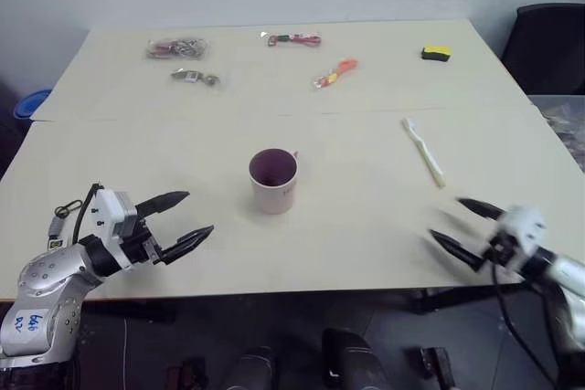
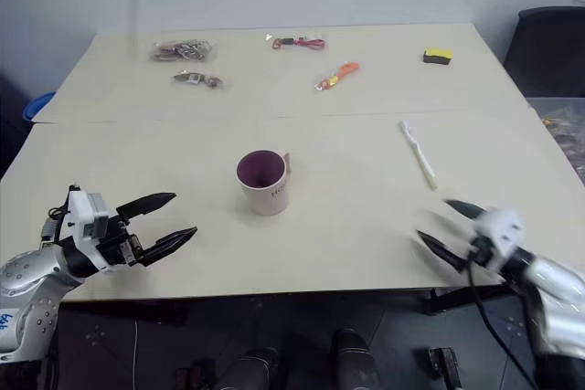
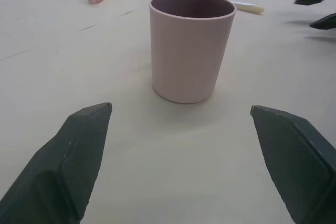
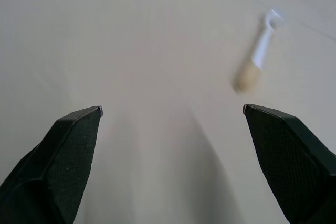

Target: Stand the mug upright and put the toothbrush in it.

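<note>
The pale pink mug (image 1: 273, 181) stands upright in the middle of the table, mouth up, its handle turned to the far right. In the left wrist view the mug (image 3: 191, 46) rises straight ahead. The cream-white toothbrush (image 1: 423, 152) lies flat to the mug's right, bristle head at the far end. My left gripper (image 1: 187, 218) is open near the front left edge, pointing at the mug from a hand's width away. Near the front right edge my right gripper (image 1: 457, 226) is open and empty, a little in front of the toothbrush (image 4: 256, 59).
Along the far side of the table (image 1: 366, 226) lie a bagged bundle of metal bits (image 1: 176, 47), a small key bundle (image 1: 195, 78), a red cord (image 1: 294, 39), an orange-and-yellow cord (image 1: 335, 73) and a yellow-and-black block (image 1: 437, 53). A dark chair (image 1: 548, 47) stands at the far right.
</note>
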`<action>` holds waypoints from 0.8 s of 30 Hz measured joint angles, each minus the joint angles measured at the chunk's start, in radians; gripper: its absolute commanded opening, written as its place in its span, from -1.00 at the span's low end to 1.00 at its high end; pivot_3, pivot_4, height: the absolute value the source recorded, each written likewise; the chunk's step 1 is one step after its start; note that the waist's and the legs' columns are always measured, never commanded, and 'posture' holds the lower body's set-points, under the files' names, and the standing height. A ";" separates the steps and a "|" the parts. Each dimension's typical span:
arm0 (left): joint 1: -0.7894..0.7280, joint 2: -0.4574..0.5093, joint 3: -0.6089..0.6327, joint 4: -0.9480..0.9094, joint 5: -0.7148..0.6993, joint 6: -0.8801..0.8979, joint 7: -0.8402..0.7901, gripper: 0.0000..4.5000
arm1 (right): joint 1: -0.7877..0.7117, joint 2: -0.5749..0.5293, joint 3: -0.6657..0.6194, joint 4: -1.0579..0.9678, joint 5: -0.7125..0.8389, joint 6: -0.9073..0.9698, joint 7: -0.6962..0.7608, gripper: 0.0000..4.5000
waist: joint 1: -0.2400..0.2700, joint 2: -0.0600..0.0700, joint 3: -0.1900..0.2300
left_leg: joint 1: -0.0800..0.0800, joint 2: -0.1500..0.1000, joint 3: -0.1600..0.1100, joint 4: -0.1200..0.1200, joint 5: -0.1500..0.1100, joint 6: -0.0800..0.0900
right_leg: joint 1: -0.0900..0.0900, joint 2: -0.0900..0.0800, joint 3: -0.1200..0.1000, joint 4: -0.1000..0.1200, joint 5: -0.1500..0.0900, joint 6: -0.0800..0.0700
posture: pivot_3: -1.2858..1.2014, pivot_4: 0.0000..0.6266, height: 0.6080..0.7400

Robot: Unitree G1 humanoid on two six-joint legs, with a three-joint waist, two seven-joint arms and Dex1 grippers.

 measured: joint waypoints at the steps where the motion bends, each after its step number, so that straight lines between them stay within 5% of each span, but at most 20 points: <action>1: -0.005 -0.003 -0.003 -0.003 -0.002 0.005 0.004 1.00 | 0.014 0.000 -0.018 -0.015 0.006 0.016 -0.022 0.99 | -0.001 0.000 0.000 | 0.000 0.000 0.001 0.000 0.000 0.000 | 0.000 0.000 0.000 0.000 0.000 0.000 | 0.03 -0.52 1.00; 6: -0.041 -0.013 -0.044 -0.025 0.002 0.018 0.019 1.00 | -0.103 -0.071 0.030 -0.043 0.008 0.243 -0.101 0.99 | -0.010 0.000 0.000 | 0.001 0.001 0.003 0.000 0.000 0.000 | -0.001 0.001 0.002 0.001 0.000 0.000 | 0.03 -0.52 1.00; 10: -0.101 -0.013 -0.082 -0.038 0.003 0.033 0.022 1.00 | -0.435 -0.168 0.189 0.004 -0.070 0.607 -0.204 0.99 | -0.010 0.001 0.000 | -0.001 0.003 0.004 0.000 0.000 -0.001 | -0.003 0.001 0.000 0.001 0.000 0.000 | 0.03 -0.52 1.00; 16: -0.108 -0.015 -0.109 -0.044 -0.002 0.062 0.020 1.00 | -0.955 -0.129 0.438 0.388 -0.184 0.913 -0.181 0.99 | -0.003 0.001 0.000 | -0.004 0.004 0.002 -0.001 0.000 -0.001 | -0.004 0.001 -0.003 -0.003 0.000 0.000 | 0.03 -0.52 1.00; 19: -0.124 -0.014 -0.113 -0.035 0.018 0.052 0.020 1.00 | -1.079 -0.086 0.508 0.595 -0.241 0.902 -0.155 0.71 | 0.004 0.001 0.000 | -0.004 0.003 0.003 0.000 0.000 -0.001 | -0.003 0.000 -0.003 -0.004 0.000 0.000 | 0.03 -0.52 1.00; 24: -0.157 -0.004 -0.114 -0.020 0.024 0.052 0.011 1.00 | -1.187 -0.060 0.544 0.818 -0.316 0.827 -0.152 -0.03 | 0.004 0.000 0.000 | -0.004 0.002 0.003 0.001 0.000 -0.001 | -0.003 0.000 -0.003 -0.001 0.000 0.000 | 0.03 -0.52 1.00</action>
